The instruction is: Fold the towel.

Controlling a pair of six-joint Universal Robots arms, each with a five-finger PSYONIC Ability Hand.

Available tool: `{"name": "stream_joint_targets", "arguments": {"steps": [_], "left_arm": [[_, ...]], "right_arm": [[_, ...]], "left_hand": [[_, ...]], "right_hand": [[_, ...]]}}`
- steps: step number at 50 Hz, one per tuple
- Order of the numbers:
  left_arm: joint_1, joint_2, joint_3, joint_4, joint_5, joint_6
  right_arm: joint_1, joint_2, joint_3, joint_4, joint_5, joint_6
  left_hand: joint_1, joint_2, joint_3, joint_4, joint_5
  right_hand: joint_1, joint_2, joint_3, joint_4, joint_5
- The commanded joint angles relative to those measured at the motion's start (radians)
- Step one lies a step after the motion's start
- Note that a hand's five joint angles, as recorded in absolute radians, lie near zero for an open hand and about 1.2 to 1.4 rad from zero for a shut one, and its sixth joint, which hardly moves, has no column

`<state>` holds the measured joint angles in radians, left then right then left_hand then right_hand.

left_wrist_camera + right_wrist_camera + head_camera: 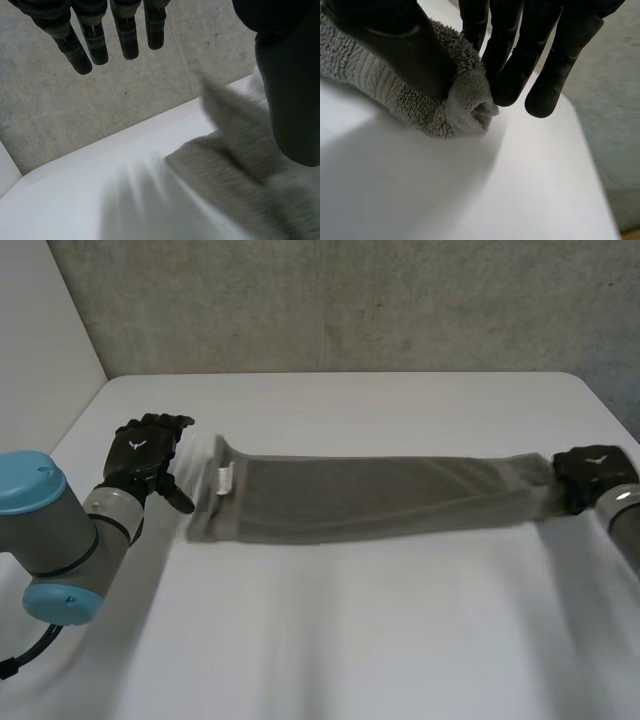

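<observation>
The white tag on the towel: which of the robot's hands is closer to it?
Left. The left hand is open just beside the tagged end of the towel, close to the white tag. The right hand pinches the opposite end, a full towel length away.

Looped terry towel (420, 100) (matt table (470, 190))

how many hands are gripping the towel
1: the right hand pinches one end of the towel. The left hand is open beside the other end, not gripping it.

No text can be read. A white tag (224, 480) is seen at the nine-o'clock end of the towel (380, 498), with nothing legible on it.
</observation>
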<state>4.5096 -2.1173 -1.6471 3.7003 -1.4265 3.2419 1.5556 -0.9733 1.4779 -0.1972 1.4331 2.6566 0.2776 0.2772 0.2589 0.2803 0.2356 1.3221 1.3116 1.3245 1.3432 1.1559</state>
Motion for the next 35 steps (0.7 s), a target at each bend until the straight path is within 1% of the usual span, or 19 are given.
{"name": "stream_joint_targets", "arguments": {"steps": [1,5,8,9,10,12,15,17,18,20,21,23,25,30,31,32,33,34,35], "left_arm": [[0.002,0.01,-0.01,-0.002,0.0,-0.001],[0.002,0.016,-0.014,-0.005,-0.002,-0.001],[0.002,0.023,-0.017,-0.01,-0.006,-0.001],[0.0,0.031,-0.02,-0.008,-0.017,-0.001],[-0.001,0.036,-0.02,-0.01,-0.026,-0.001],[-0.001,0.039,-0.026,-0.01,-0.034,-0.001],[-0.003,0.042,-0.034,-0.008,-0.043,-0.001],[-0.004,0.045,-0.034,-0.006,-0.045,-0.001],[-0.004,0.046,-0.036,-0.006,-0.048,-0.001],[-0.004,0.046,-0.037,-0.006,-0.048,-0.001],[-0.004,0.046,-0.039,-0.006,-0.048,-0.001],[-0.004,0.048,-0.042,-0.003,-0.048,-0.001],[-0.006,0.048,-0.043,-0.003,-0.048,-0.001],[-0.01,0.045,-0.048,-0.002,-0.048,0.001],[-0.012,0.043,-0.048,-0.002,-0.048,0.001],[-0.013,0.042,-0.049,-0.002,-0.048,0.001],[-0.013,0.042,-0.049,-0.002,-0.048,0.001],[-0.013,0.04,-0.049,-0.002,-0.048,0.001],[-0.013,0.04,-0.049,-0.002,-0.048,0.001]], "right_arm": [[-0.162,-0.059,-0.042,0.048,-0.002,-0.047],[-0.207,-0.061,-0.089,0.084,-0.002,-0.134],[-0.174,-0.071,-0.145,0.117,-0.003,-0.194],[-0.111,-0.085,-0.178,0.13,-0.003,-0.193],[-0.111,-0.085,-0.179,0.13,-0.003,-0.193],[0.031,-0.094,-0.25,0.139,-0.002,-0.173],[0.101,-0.1,-0.275,0.142,0.0,-0.159],[0.255,-0.1,-0.298,0.14,-0.002,-0.149],[0.256,-0.1,-0.298,0.14,-0.002,-0.149],[0.435,-0.087,-0.298,0.133,-0.007,-0.15],[0.436,-0.087,-0.298,0.133,-0.006,-0.15],[0.518,-0.065,-0.295,0.128,-0.005,-0.153],[0.645,0.025,-0.295,0.122,0.0,-0.149],[0.707,0.099,-0.297,0.117,0.001,-0.145],[0.716,0.117,-0.297,0.108,0.001,-0.142],[0.712,0.119,-0.292,0.096,0.003,-0.138],[0.712,0.119,-0.292,0.096,0.003,-0.138],[0.706,0.117,-0.285,0.085,0.007,-0.123],[0.701,0.111,-0.277,0.082,0.018,-0.101]], "left_hand": [[-0.076,-0.075,-0.057,-0.078,-0.208],[-0.076,-0.075,-0.057,-0.079,-0.208],[-0.076,-0.075,-0.057,-0.079,-0.208],[-0.079,-0.078,-0.06,-0.081,-0.211],[-0.079,-0.078,-0.06,-0.081,-0.211],[-0.082,-0.081,-0.063,-0.084,-0.214],[-0.082,-0.081,-0.063,-0.084,-0.214],[-0.082,-0.081,-0.063,-0.084,-0.214],[-0.082,-0.081,-0.063,-0.084,-0.214],[-0.082,-0.081,-0.063,-0.084,-0.214],[-0.082,-0.081,-0.063,-0.084,-0.214],[-0.082,-0.081,-0.063,-0.084,-0.214],[-0.082,-0.081,-0.063,-0.084,-0.214],[-0.082,-0.081,-0.063,-0.084,-0.214],[-0.082,-0.081,-0.063,-0.084,-0.214],[-0.082,-0.081,-0.063,-0.084,-0.214],[-0.082,-0.081,-0.063,-0.084,-0.214],[-0.082,-0.081,-0.063,-0.084,-0.214],[-0.082,-0.081,-0.063,-0.084,-0.214]], "right_hand": [[0.074,0.085,0.072,0.053,0.066],[0.074,0.085,0.072,0.053,0.066],[0.074,0.085,0.072,0.053,0.066],[0.074,0.085,0.072,0.053,0.066],[0.074,0.085,0.072,0.053,0.066],[0.074,0.085,0.072,0.053,0.066],[0.074,0.085,0.072,0.053,0.066],[0.074,0.085,0.072,0.053,0.066],[0.074,0.085,0.072,0.053,0.066],[0.074,0.085,0.072,0.053,0.066],[0.074,0.085,0.072,0.053,0.066],[0.074,0.085,0.072,0.053,0.066],[0.074,0.085,0.072,0.053,0.066],[0.074,0.085,0.072,0.053,0.066],[-0.169,-0.158,-0.171,-0.19,-0.177],[-0.651,-0.64,-0.653,-0.672,-0.659],[-0.656,-0.645,-0.658,-0.677,-0.664],[-1.048,-1.038,-1.051,-1.069,-1.057],[-1.148,-1.137,-1.15,-1.169,-1.156]]}}
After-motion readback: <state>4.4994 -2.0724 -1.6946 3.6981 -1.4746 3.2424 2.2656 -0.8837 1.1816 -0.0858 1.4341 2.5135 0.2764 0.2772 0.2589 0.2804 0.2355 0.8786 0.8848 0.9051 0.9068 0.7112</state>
